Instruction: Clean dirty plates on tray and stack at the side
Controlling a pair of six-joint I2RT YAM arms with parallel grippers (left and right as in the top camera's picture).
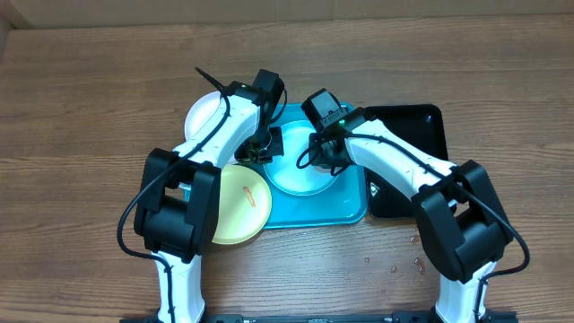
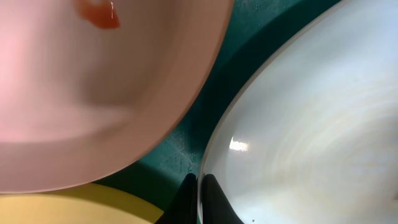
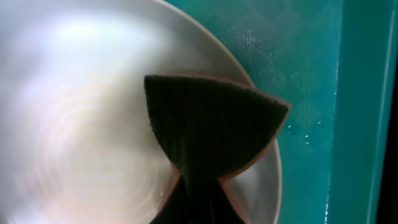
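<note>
Overhead, both arms reached in from the bottom edge, elbows bent, wrists meeting over the tray point(image 1: 350, 211). The left gripper point(image 1: 260, 151) pinched the left rim of the pale blue plate point(image 1: 300, 179), which lay mid-tray. The right gripper point(image 1: 327, 160) clamped a dark green sponge point(image 3: 211, 124) flat on that plate. The white plate point(image 1: 204, 117) and yellow-green plate point(image 1: 238, 202) overlapped the tray's left edge, crowding the left arm. A black tray point(image 1: 413, 135) lay just beside the right edge. Only the left wrist view showed the white plate's orange-red smear point(image 2: 99, 14); only the right wrist view showed the sponge clearly.
</note>
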